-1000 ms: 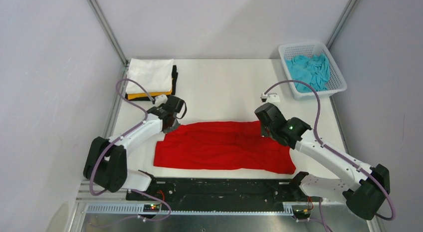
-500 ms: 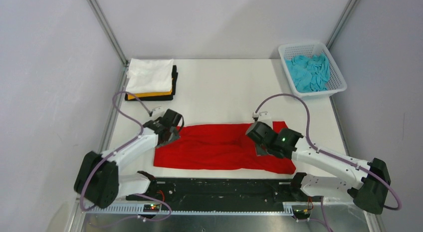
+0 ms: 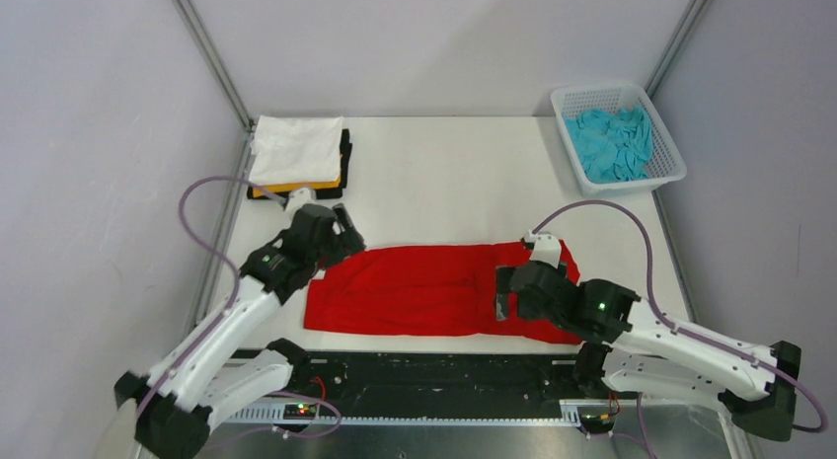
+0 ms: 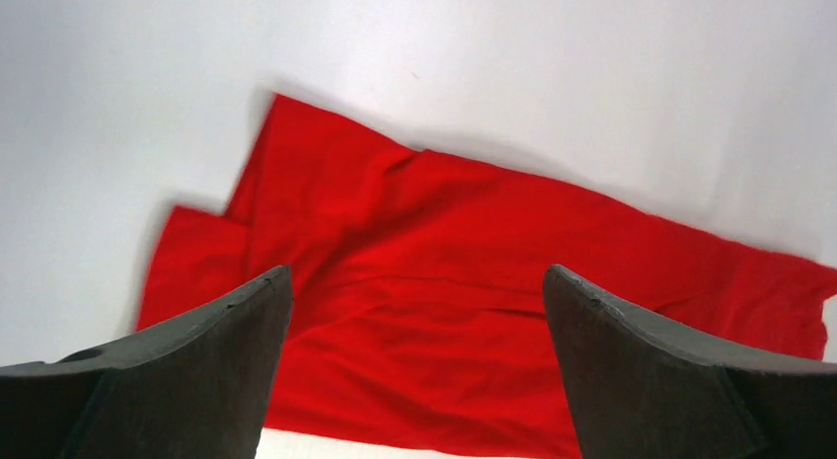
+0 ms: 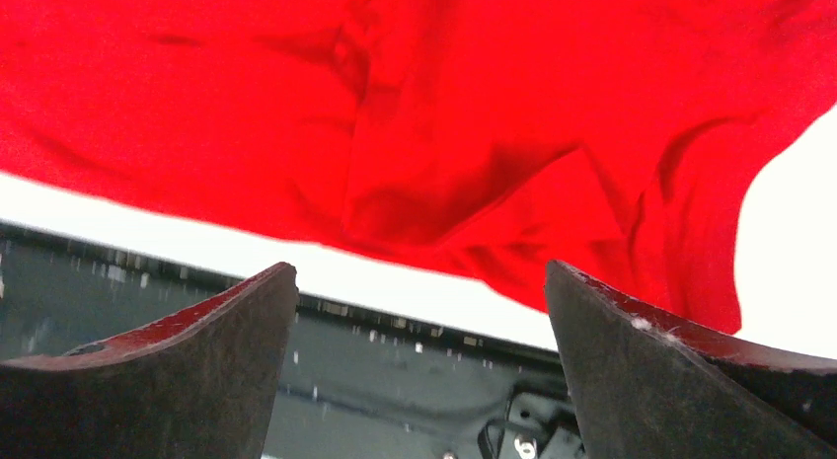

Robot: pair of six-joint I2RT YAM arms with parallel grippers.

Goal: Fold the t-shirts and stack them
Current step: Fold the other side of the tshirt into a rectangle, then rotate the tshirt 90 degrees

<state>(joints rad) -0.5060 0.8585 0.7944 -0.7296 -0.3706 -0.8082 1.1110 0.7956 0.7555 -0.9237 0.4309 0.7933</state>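
The red t-shirt [image 3: 424, 286] lies as a long, wrinkled band across the near middle of the table, and nothing holds it. My left gripper [image 3: 339, 244] hovers over its left end, open, with red cloth [image 4: 415, 281] showing between the fingers below. Over the shirt's right near part, my right gripper [image 3: 504, 306] is open too, with the red cloth [image 5: 444, 123] beyond its fingertips. A folded stack at the far left has the white t-shirt [image 3: 296, 148] on top, then yellow-orange [image 3: 296, 187], then black [image 3: 344, 163]. The turquoise t-shirt [image 3: 614, 141] lies crumpled in the basket.
The white mesh basket [image 3: 602, 89] stands at the far right corner. A black mounting rail [image 3: 424, 370] runs along the near table edge, right below the right gripper [image 5: 421, 267]. Metal frame posts rise at both far corners.
Both grippers have opened and let go of the red t-shirt. The right gripper drew back toward the near edge. The left arm rose at the shirt's left end.
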